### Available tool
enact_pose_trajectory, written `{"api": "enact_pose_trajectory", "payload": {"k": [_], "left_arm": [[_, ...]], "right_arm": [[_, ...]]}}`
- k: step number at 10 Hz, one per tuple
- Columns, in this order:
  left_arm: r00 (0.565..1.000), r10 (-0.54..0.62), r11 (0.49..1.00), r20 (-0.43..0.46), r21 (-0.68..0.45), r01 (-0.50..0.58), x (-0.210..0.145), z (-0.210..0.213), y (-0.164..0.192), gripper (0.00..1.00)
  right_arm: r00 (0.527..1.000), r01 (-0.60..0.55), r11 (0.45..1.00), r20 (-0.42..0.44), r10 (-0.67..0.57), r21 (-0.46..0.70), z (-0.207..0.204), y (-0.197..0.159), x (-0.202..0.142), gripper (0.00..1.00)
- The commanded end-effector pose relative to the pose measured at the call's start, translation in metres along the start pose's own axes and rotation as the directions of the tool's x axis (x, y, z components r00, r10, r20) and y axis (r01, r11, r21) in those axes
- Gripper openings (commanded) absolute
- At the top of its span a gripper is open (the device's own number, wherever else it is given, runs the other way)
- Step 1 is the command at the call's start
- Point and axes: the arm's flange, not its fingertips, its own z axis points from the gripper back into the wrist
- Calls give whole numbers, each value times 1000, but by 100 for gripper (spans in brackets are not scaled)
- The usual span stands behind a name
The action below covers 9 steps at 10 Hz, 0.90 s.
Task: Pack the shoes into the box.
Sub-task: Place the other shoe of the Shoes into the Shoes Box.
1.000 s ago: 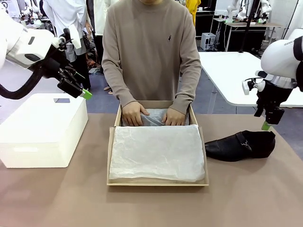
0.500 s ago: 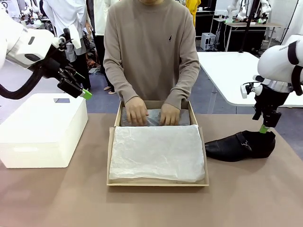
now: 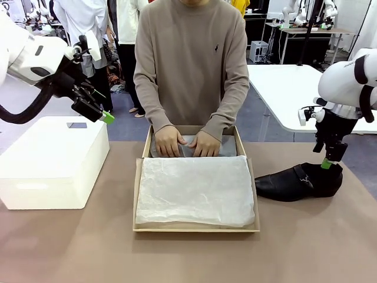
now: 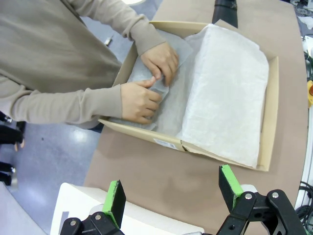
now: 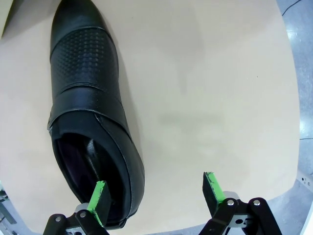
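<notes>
One glossy black shoe (image 3: 297, 180) stands on its sole on the brown table, right of the box (image 3: 139, 194), toe toward it. The open cardboard box holds crinkled white tissue paper (image 3: 195, 190). At its far end, the person's hands (image 3: 187, 143) press on tissue. My right gripper (image 3: 327, 163) hangs open just over the shoe's heel. In the right wrist view, the gripper (image 5: 156, 193) straddles one side of the shoe's (image 5: 90, 112) heel rim, one finger over the opening. My left gripper (image 3: 106, 117) is open and empty above the white box; the left wrist view shows it (image 4: 172, 193) facing the cardboard box (image 4: 272, 122).
A large white box (image 3: 53, 159) stands at the table's left, under my left arm. The person stands at the far edge behind the cardboard box. Bare tabletop lies in front of the box and right of the shoe. Other tables and people stand farther back.
My right gripper has come down and slightly left, from above the shoe to its heel. The person's hands have shifted on the tissue. The left arm has stayed still.
</notes>
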Motion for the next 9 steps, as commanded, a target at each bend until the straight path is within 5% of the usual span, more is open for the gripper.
{"api": "enact_pose_trajectory", "payload": {"k": [1,9], "left_arm": [[1000,8,1000,9,-9,-8,-1,-1,0,100],[1000,8,1000,9,-9,-8,-1,-1,0,100]], "right_arm": [[999,-25,1000,31,26,-12,-4,-7,-3,100],[992,-126,991,27,125,40,-30,-10,-7,100]]}}
